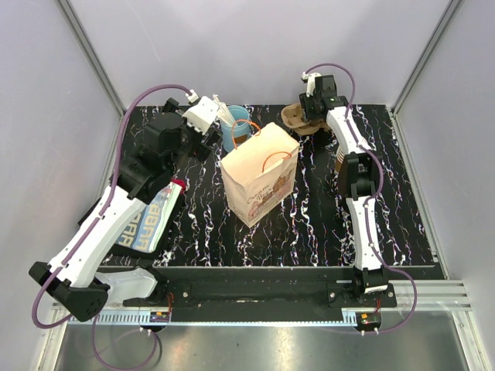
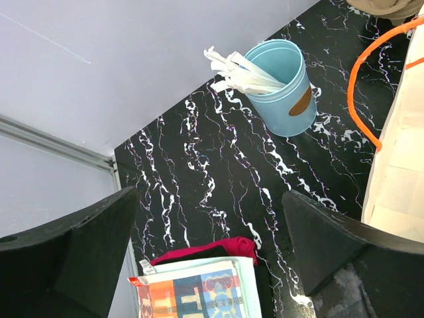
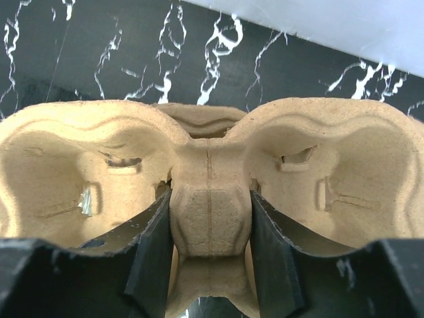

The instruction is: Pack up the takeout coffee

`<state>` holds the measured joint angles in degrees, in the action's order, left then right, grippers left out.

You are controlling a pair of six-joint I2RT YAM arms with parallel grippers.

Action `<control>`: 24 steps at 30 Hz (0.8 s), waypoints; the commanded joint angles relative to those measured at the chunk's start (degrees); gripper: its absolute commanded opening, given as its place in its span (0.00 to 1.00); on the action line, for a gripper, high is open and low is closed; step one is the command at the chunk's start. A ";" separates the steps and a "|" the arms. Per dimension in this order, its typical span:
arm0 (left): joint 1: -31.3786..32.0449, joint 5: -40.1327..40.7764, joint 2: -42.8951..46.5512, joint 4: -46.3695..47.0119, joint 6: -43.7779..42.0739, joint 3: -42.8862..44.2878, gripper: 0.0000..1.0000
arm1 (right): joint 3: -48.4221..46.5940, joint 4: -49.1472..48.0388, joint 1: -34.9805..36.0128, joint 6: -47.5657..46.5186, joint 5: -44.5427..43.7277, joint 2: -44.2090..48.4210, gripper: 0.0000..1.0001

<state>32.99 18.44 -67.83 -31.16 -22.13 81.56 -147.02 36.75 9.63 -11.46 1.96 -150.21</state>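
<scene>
In the top external view, a paper bag [image 1: 259, 174] with orange handles is seen standing upright in the middle of the black marbled table [image 1: 387, 201]. At the far edge, right of the bag, a moulded pulp cup carrier [image 1: 294, 117] is reached by the right gripper [image 1: 309, 114] from above. A light-blue cup [image 1: 240, 122] of white sticks is set just left of the bag's far corner. The takeout coffee cannot be made out in this view, so its place cannot be told.

In the left wrist view, the left gripper [image 2: 209, 212] is shown spread wide with nothing between its fingers, hung over bare table. The light-blue cup lies beyond it, the bag's edge to the right and a printed packet [image 2: 199, 291] near the bottom. No lidded cup is seen here either.

In the right wrist view, the fingers [image 3: 149, 258] are set at a middling width on either side of the carrier's central post, and both pads appear to be pressed against it. An empty well is seen on each side.

The step in hand is judged to be the taking of the carrier. A square hold low on the post should be confirmed before any lift. The carrier should be kept level, and the thin pulp should not be crushed.
</scene>
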 commanded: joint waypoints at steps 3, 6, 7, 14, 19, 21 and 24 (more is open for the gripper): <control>-0.30 0.37 -0.11 2.94 0.60 -0.52 0.99 | 5.86 0.86 0.83 -1.46 -1.61 13.07 0.47; -0.21 0.37 -0.28 3.21 0.51 -0.61 0.99 | 10.16 1.21 0.83 -1.98 -1.60 17.74 0.47; -0.30 0.37 -0.28 3.29 0.42 -0.52 0.99 | 11.13 1.22 0.83 -2.07 -1.52 20.81 0.47; -0.47 0.37 -2.39 2.51 1.03 1.58 0.99 | 15.27 4.55 1.70 -3.82 -1.69 32.51 0.47; -2.67 -4.54 -4.58 1.28 2.97 5.80 0.99 | 17.73 7.37 4.52 -5.50 -3.36 41.48 0.47; -3.29 -7.09 -5.20 1.19 3.15 7.46 0.99 | 18.96 8.24 7.31 -6.55 -5.03 45.24 0.47; -3.99 -10.95 -6.61 0.75 3.67 9.92 0.99 | 21.86 9.12 10.93 -7.96 -8.19 49.56 0.47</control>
<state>29.91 14.04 -73.63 -31.97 -20.23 85.93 -128.01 43.24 15.66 -16.53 -2.02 -106.41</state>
